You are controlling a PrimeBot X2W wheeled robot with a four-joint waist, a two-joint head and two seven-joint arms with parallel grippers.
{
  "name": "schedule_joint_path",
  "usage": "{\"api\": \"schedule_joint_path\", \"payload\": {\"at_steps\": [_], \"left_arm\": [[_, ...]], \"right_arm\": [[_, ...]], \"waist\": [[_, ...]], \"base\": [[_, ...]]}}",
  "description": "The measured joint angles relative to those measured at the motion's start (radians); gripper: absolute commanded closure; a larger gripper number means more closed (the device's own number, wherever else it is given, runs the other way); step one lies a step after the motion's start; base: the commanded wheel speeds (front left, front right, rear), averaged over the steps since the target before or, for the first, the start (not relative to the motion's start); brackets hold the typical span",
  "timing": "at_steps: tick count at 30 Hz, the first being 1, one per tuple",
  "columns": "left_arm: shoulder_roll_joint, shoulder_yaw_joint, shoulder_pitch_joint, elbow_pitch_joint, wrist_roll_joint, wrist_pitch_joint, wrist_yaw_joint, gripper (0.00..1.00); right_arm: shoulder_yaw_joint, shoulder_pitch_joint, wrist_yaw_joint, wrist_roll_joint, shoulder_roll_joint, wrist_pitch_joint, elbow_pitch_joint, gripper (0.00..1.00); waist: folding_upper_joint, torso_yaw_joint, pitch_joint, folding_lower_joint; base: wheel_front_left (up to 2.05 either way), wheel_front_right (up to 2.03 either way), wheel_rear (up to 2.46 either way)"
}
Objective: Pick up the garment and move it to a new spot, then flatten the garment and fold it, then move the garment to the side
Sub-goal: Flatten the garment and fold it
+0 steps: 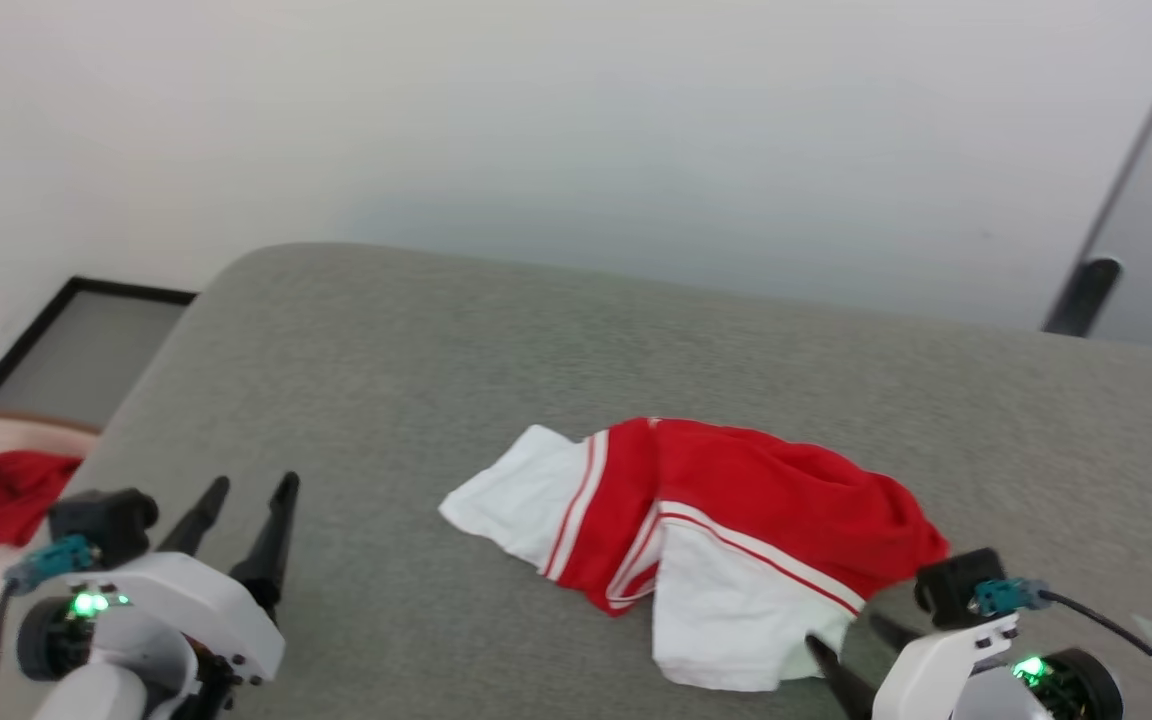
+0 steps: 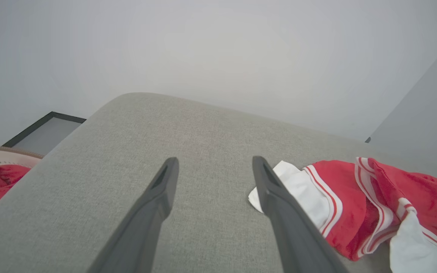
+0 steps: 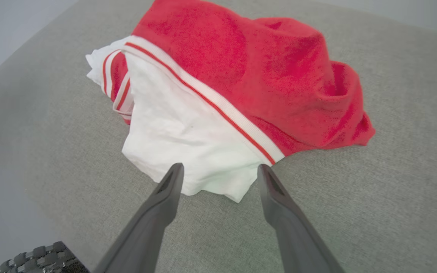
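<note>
Lying on grey cushion (image 1: 386,350): garment (image 1: 736,500), crumpled, red with white panels, striped trim.
Left gripper (image 1: 252,482): 8 o'clock, spread wide.
Right gripper (image 3: 219,167): 5 o'clock, spread wide.

spread right pincer (image 2: 214,161), garment (image 2: 340,189) just beside

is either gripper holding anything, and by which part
Nothing is held. The left gripper is open over the grey cushion; the right gripper is open at the white edge of the garment, which lies loose on the cushion.
</note>
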Motion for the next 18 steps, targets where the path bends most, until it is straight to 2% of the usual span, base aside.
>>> {"api": "schedule_joint_path", "payload": {"at_steps": [8, 14, 18], "left_arm": [[-0.03, -0.022, -0.018, 0.03, 0.005, -0.03, -0.018, 0.0], [-0.056, -0.029, -0.039, 0.073, 0.029, -0.095, -0.023, 0.0], [-0.064, -0.035, -0.049, 0.106, 0.077, -0.166, -0.006, 0.0]], "right_arm": [[-0.004, -0.011, 0.0, -0.022, -0.016, 0.131, 0.03, 0.0], [-0.018, -0.058, 0.0, -0.046, -0.003, 0.16, 0.088, 0.0], [-0.024, -0.078, 0.0, -0.062, 0.004, 0.16, 0.136, 0.0]], "waist": [[0.0, 0.089, -0.001, 0.0], [0.0, 0.127, 0.033, 0.0], [0.0, 0.149, 0.054, 0.0]], "base": [[0.0, 0.0, 0.0], [0.0, 0.0, 0.0], [0.0, 0.0, 0.0]]}}
